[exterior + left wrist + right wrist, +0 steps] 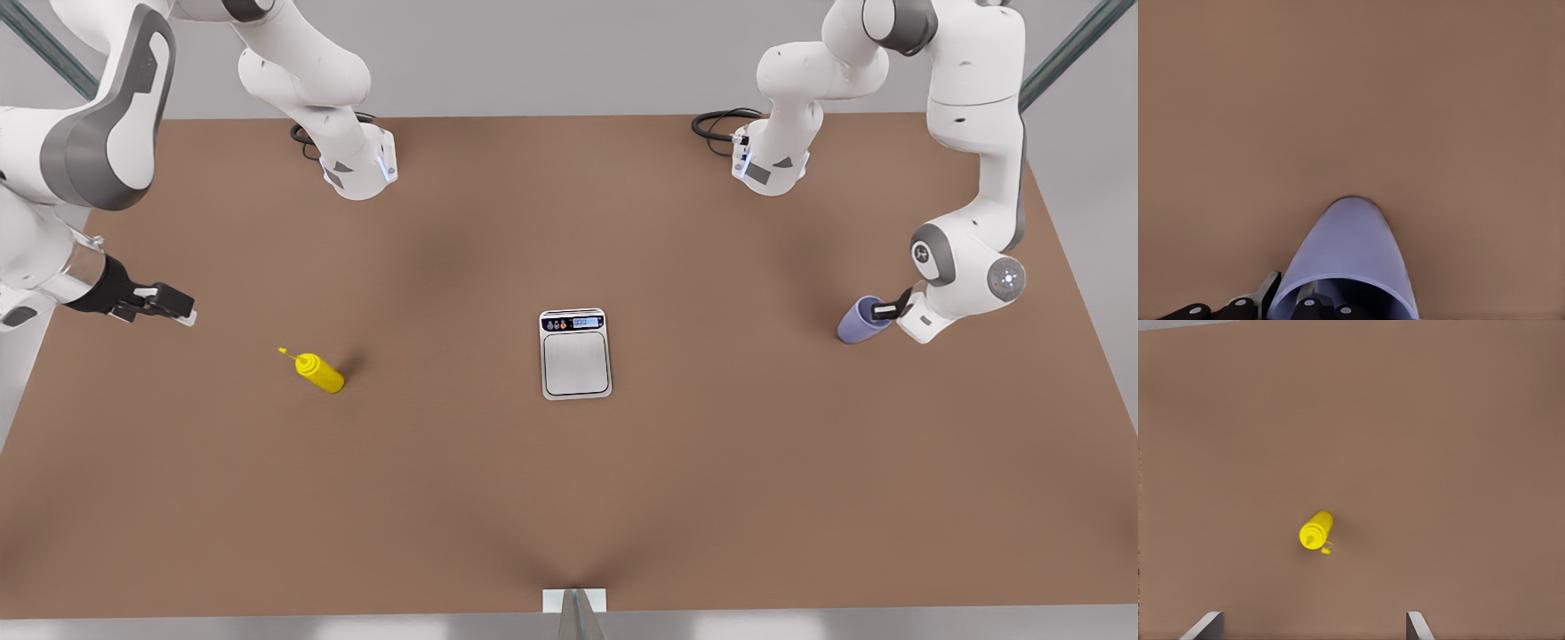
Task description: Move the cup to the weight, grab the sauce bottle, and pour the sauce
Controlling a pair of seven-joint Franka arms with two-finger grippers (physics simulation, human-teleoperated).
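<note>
The lavender-blue cup (859, 322) stands on the table at the front view's right, well to the right of the weight (575, 354). My left gripper (887, 310) is at the cup's rim. In the left wrist view one finger is inside the cup (1345, 253) and the other outside it, so the left gripper (1288, 301) is shut on the cup's wall. The yellow sauce bottle (318, 372) stands at the front view's left, nozzle up. My right gripper (169, 305) hangs open, up and to the left of it. The right wrist view shows the sauce bottle (1316, 530) ahead of the open right gripper (1311, 624).
The silver-grey weight lies flat at the middle of the brown table (729, 480), display strip toward the arm bases. Both arm bases (360, 169) stand at the far edge with black cables. A small white bracket (574, 601) sits at the near edge.
</note>
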